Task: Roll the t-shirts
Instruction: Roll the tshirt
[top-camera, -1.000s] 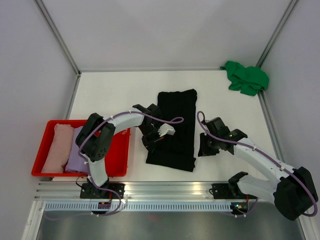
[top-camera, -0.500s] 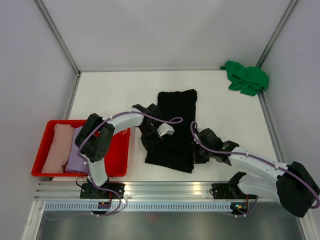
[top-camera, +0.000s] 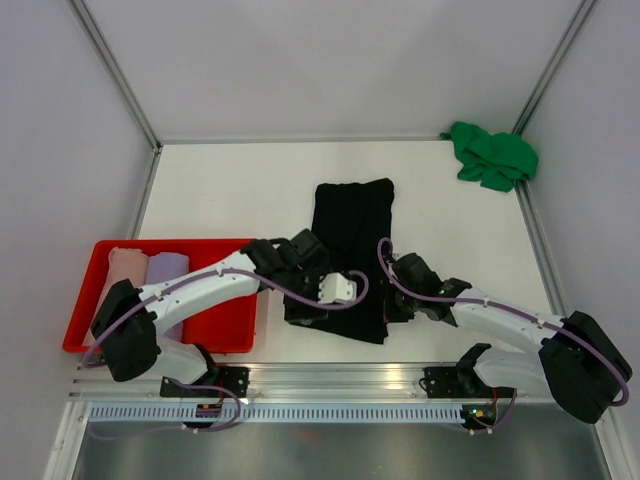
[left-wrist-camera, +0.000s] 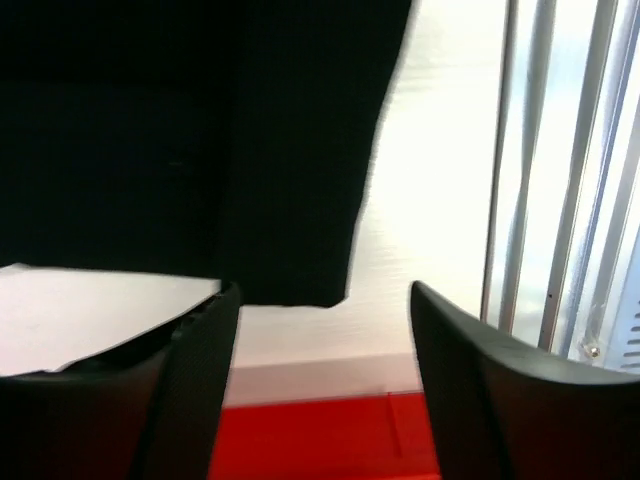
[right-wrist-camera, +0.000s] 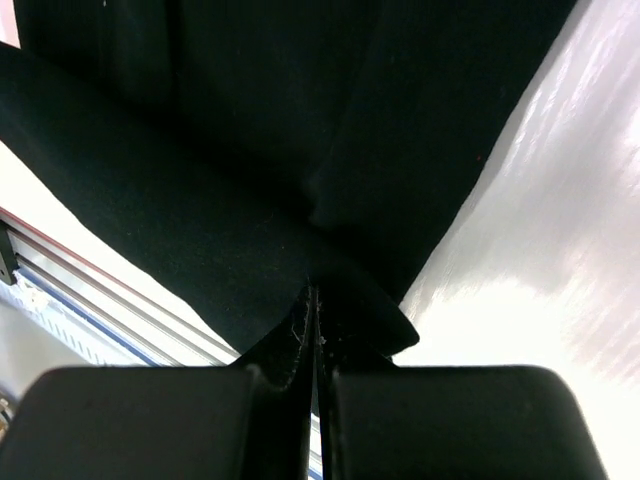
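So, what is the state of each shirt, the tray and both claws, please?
black t-shirt: folded into a long strip, lying flat, not rolled yet.
green t-shirt: crumpled at the far right corner.
red tray: holds two rolled shirts.
pink t-shirt: rolled, in the red tray.
lavender t-shirt: rolled, beside the pink one.
left claw: open, holding nothing.
right claw: shut on the near right corner of the black t-shirt.

black t-shirt (top-camera: 350, 215) is seen as matt, soft cloth | table (top-camera: 220, 190) as smooth, glossy | red tray (top-camera: 225, 325) as shiny plastic
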